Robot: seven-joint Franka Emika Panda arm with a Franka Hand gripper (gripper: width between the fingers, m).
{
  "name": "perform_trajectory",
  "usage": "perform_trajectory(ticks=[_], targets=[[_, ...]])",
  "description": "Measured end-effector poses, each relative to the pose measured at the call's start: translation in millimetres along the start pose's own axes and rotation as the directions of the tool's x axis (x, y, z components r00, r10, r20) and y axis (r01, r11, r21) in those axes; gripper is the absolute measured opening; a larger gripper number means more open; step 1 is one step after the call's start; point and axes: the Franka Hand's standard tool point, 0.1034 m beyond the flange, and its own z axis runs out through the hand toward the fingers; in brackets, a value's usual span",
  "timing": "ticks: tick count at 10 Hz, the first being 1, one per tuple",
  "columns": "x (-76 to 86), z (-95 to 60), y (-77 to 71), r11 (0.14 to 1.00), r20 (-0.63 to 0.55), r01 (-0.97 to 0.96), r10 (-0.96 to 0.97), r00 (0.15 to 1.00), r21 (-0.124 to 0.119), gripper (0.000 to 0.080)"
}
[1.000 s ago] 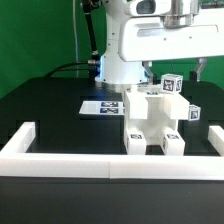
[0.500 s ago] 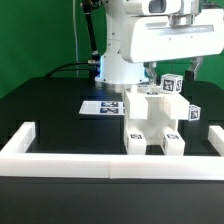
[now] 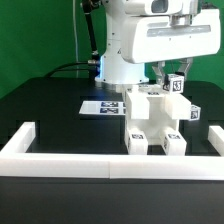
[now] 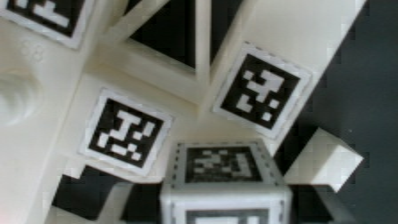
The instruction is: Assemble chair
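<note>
The partly built white chair (image 3: 150,120) stands near the front wall, toward the exterior view's right. At its upper back a small white block with a black-and-white tag (image 3: 175,87) sticks up. My gripper (image 3: 174,80) has come down from above, and its two fingers are closing on this block from either side, but it is not yet shut on it. In the wrist view the same tagged block (image 4: 224,178) sits between the jaws. Beyond it is the chair's X-braced panel (image 4: 178,90), which carries two larger tags.
A long low white border wall (image 3: 100,160) runs along the table's front and turns back at both ends. The marker board (image 3: 103,106) lies flat behind the chair on the exterior view's left. Another tagged piece (image 3: 194,112) sits at the chair's right. The arm's glossy white body (image 3: 150,40) hangs over the chair.
The fingers stood wide above the tagged block and are now closing in on it. The block looks slightly tilted. The chair has shifted slightly to the right.
</note>
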Motion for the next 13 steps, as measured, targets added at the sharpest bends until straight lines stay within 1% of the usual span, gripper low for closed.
perform_trajectory(ticks=[2,4,5,7,8,9,11,12,13], targets=[[0.0,0.0,-0.1,0.999,-0.001,-0.046,0.046,0.999,0.001,0.0287],[0.3,0.3,-0.2,0.976,-0.001,-0.216,0.216,0.976,0.002,0.0287],[0.8,0.5,-0.8,0.941,-0.002,-0.339,0.339,0.941,0.002,0.0287],[1.3,0.7,-1.4,0.823,-0.003,-0.568,0.568,0.823,0.003,0.0287],[1.7,0.8,-2.0,0.770,-0.003,-0.638,0.638,0.770,0.004,0.0287],[2.1,1.0,-2.4,0.671,0.000,-0.741,0.741,0.671,0.013,0.0288],[2.7,1.0,-2.9,0.504,0.010,-0.863,0.864,0.504,0.029,0.0288],[2.7,1.0,-2.9,0.471,0.013,-0.882,0.882,0.471,0.032,0.0288],[2.7,1.1,-3.1,0.463,0.013,-0.886,0.886,0.463,0.031,0.0288]])
